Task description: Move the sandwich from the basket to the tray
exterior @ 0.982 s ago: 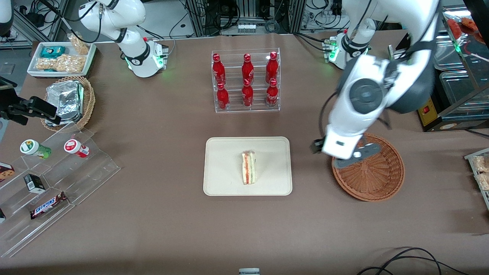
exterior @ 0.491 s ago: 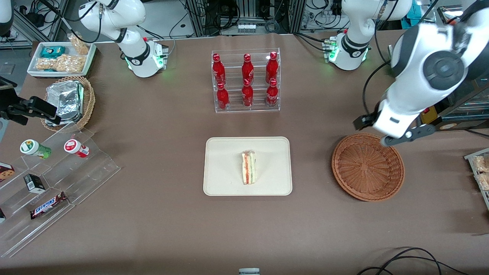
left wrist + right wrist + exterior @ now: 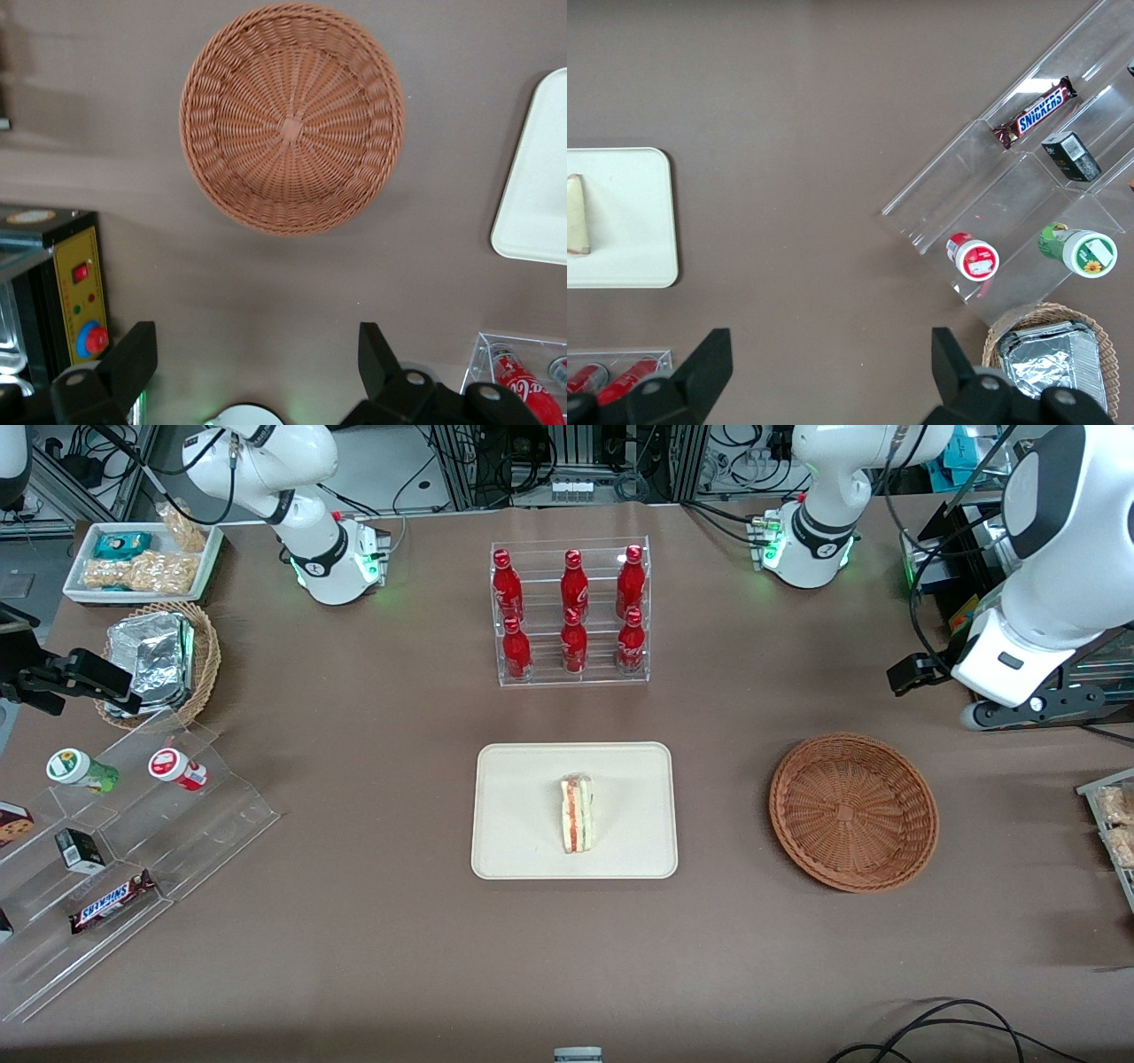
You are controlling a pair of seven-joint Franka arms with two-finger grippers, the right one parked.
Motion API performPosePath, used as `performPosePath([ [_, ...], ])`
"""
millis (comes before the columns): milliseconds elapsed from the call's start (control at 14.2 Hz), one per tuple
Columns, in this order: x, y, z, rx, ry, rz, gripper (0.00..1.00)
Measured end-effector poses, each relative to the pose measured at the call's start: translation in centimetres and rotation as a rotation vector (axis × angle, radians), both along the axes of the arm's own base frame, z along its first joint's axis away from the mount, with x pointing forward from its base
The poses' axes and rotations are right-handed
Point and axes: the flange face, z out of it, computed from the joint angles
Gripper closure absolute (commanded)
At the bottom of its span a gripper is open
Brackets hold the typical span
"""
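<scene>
Pretty even overhead light, soft shadows only, the brown table (image 3: 372,921) looks matte with no glare, and the gripper (image 3: 257,376) fingers show a bit soft up close.

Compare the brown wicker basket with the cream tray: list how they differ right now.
The basket is round, woven and reddish brown; the tray is rectangular, smooth and cream. The basket holds nothing; the tray carries the sandwich. Both rest flat on the table, side by side. The gripper, open, hangs high above the table near the basket.
</scene>
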Motion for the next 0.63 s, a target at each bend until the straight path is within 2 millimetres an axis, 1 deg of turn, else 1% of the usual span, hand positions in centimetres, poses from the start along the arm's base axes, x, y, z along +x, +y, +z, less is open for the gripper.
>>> performPosePath([
  [140, 0.5, 0.8, 1.0, -0.029, -0.03, -0.063, 0.0],
  [351, 1.6, 3.2, 3.2, -0.06, -0.084, -0.096, 0.0],
  [491, 2.1, 4.7, 4.0, -0.063, -0.102, -0.099, 0.0],
  [632, 2.3, 5.3, 4.6, -0.066, -0.114, -0.105, 0.0],
])
